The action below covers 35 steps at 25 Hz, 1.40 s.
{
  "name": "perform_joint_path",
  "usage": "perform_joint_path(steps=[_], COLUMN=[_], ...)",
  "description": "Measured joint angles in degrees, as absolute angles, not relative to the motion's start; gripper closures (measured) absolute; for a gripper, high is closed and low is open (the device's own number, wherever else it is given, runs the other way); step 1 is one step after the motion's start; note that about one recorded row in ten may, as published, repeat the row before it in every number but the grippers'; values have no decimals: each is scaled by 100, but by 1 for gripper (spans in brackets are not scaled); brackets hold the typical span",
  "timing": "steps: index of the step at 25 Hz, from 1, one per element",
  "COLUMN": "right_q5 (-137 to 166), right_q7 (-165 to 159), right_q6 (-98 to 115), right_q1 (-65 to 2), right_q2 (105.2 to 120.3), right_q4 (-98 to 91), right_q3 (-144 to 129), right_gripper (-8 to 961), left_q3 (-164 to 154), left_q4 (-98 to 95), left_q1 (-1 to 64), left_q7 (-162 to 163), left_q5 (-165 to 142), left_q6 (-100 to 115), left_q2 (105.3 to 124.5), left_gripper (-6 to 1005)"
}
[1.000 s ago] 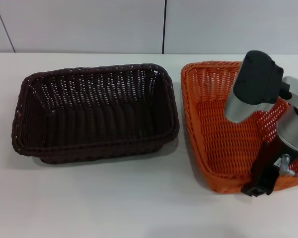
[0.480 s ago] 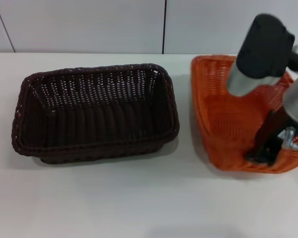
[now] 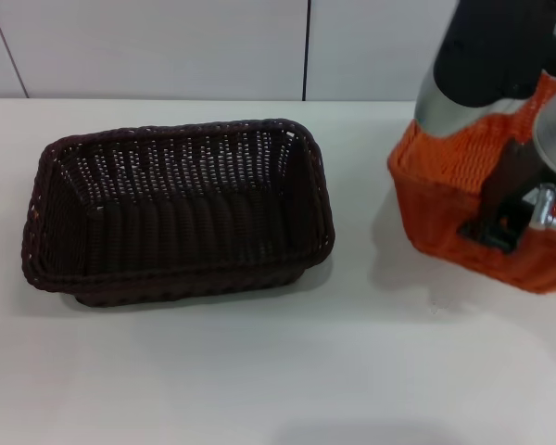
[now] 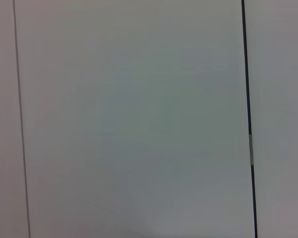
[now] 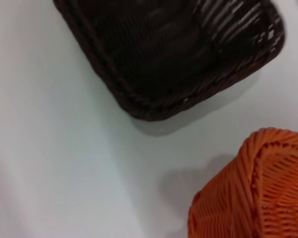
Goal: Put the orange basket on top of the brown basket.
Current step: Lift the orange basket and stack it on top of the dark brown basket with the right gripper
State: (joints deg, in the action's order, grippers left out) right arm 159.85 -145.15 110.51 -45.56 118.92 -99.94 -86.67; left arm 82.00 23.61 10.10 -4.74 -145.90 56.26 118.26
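The brown basket (image 3: 181, 132) stands empty on the white table at the left-centre, long side toward me. The orange basket (image 3: 435, 211) is at the far right, lifted off the table and tilted, with its shadow on the table beneath it. My right gripper (image 3: 500, 227) is shut on the orange basket's near rim and holds it up. The right wrist view shows a corner of the orange basket (image 5: 253, 198) apart from a corner of the brown basket (image 5: 164, 59), with bare table between them. My left gripper is out of view.
The white table (image 3: 259, 371) reaches from the front to a pale panelled wall (image 3: 167, 46) at the back. The left wrist view shows only that wall (image 4: 139, 119). My right arm's silver and black links (image 3: 482, 56) hang over the orange basket.
My right gripper has lifted the orange basket off the table and up to the right. The basket now tilts and shows its outer side. The brown basket has not moved.
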Motion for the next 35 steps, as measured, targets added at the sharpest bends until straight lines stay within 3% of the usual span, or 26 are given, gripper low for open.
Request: perform_joint_path(steps=[8,14,21,24,29,35], right_q5=[16379,16614,16710,16684,16681,16710], right_q7=[-14071,-12238,-11208,-10624,-9875,-8741], right_q6=[10659,9795,9370,8998,8752,8207], right_q1=[-4618,-3975,-3835,-3738,-3604,-3137], right_q2=[11885,11895,11889,11761,11706,11811], right_q4=[-10577,-11214,-11444,-11458,-11328,-11302], right_q3=[-9263,-10566,-10881,-11111,-11224,-11159], right_gripper=[802,802,802,802,803,803], left_q3=[8200,8200,8200,8200,8200,8200], left_q4=[2327,2250,2049,2007,2000,2040], left_q1=[1023,1039,1080,1090,1091,1082], left_q7=[-474,-467,-130,-101,-98,-97], left_q5=[-14584,-14537,-14523,-14522,-14473,-14333], left_q6=[5616,5615,5600,5599,5620,5633], left_q2=[11832,11850,11856,11857,11855,11845], left_gripper=[214,215,214,214,214,214])
